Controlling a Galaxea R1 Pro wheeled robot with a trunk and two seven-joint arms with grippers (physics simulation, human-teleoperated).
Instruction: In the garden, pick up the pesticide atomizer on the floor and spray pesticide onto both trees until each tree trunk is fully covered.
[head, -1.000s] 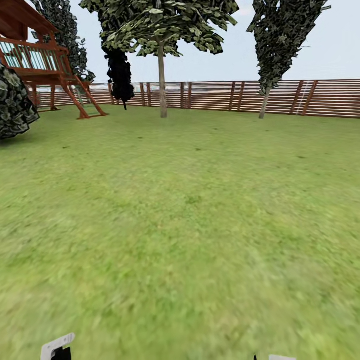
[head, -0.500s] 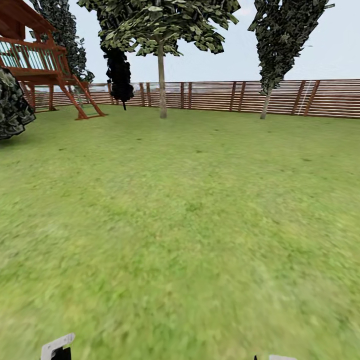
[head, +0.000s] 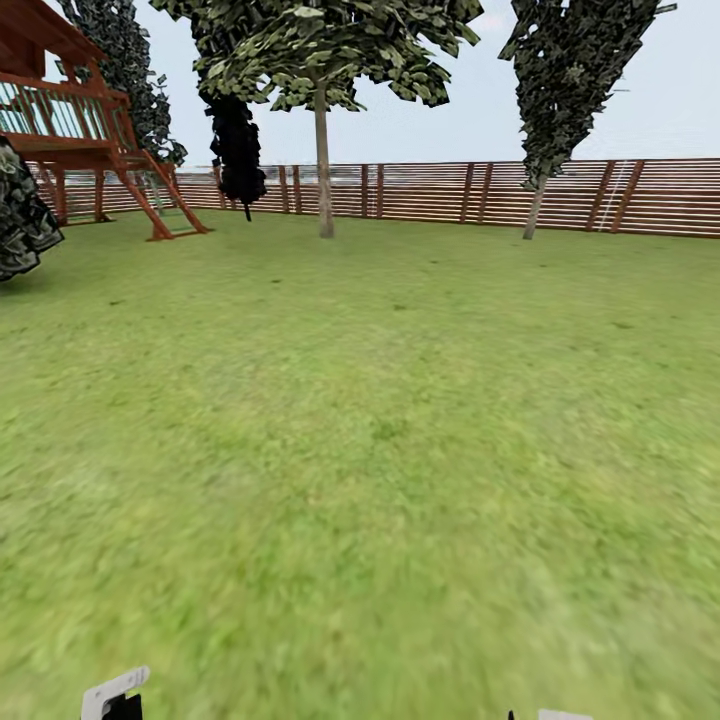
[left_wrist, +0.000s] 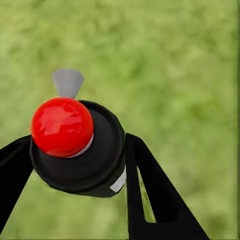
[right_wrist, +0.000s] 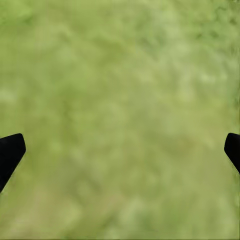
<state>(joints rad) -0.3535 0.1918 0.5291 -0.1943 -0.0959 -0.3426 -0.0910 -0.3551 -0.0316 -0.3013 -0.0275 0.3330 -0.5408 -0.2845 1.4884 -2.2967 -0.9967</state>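
Observation:
The pesticide atomizer (left_wrist: 75, 150), a black body with a red ball top and a grey nozzle, sits between the two black fingers of my left gripper (left_wrist: 77, 141), which is shut on it above grass. My right gripper (right_wrist: 122, 145) hangs open over bare lawn, fingers wide apart. In the head view, the garden lawn (head: 380, 430) stretches ahead. A tree with a straight pale tree trunk (head: 323, 165) stands far ahead by the fence. Another pale-trunked tree (head: 535, 205) stands at the far right. White parts of both arms peek in at the lower edge. The paved floor is out of view.
A brown slatted fence (head: 450, 190) closes the far side. A red wooden play tower (head: 80, 130) stands at the far left, with a dark shrub (head: 20, 220) in front of it. A black cone-shaped tree (head: 238, 150) rises by the fence.
The whole head view has shifted a little: the play tower and shrub slid left, so the camera moved. The arm parts at the lower edge stay put.

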